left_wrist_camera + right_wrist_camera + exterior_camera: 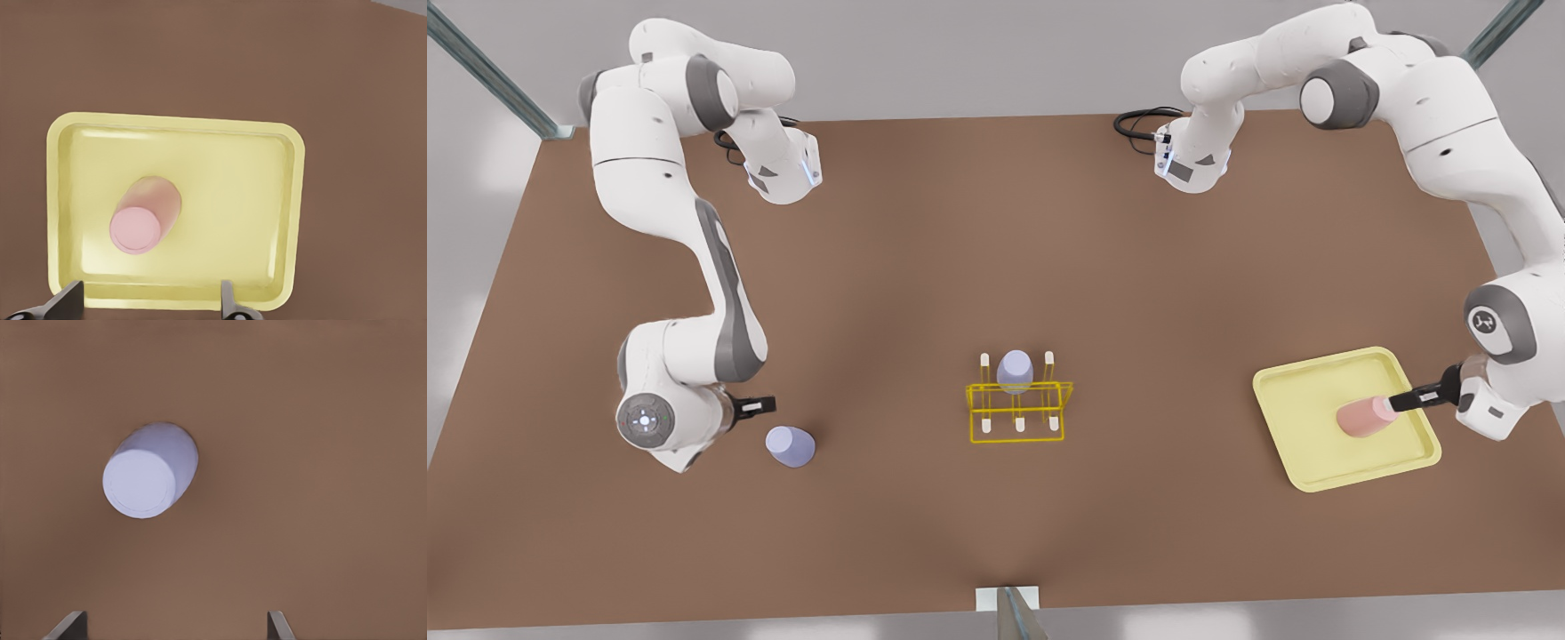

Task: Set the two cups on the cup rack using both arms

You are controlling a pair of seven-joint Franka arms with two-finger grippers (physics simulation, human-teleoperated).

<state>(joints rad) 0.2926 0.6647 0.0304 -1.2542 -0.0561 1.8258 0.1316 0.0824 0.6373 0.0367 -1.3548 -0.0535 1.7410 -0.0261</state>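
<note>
— Front view first, operator: where do your two black two-finger grippers stand?

— Your right gripper [758, 406] sits at the front view's left, low over the brown table [996, 249], just beside the pale lavender tapered cup [790, 446]. Your left gripper [1405, 400] is at the front view's right, over the pale yellow rectangular tray [1316, 391], close to the salmon pink tapered cup [1362, 416] that stands in it.

— Is either one pinching anything?

— No. In each wrist view the fingers are spread wide, with the cup ahead of them and not between them. So I judge this to be the approach step, with neither grasp made.

— And the small bright-yellow wire rack with white-tipped pegs [1017, 439]?

— It stands mid-table, well apart from both cups. One more lavender cup [1015, 371] already sits over a peg in its back row, and the other pegs look free.

— What does the next move call for?

— Bring each gripper on until its cup sits between the fingers, then close on the tapered wall. Both cups seem to show a flat closed end upward, so a side grip suits them. I'd watch the tray's raised rim on your left — it leaves little room for a low finger.
</note>
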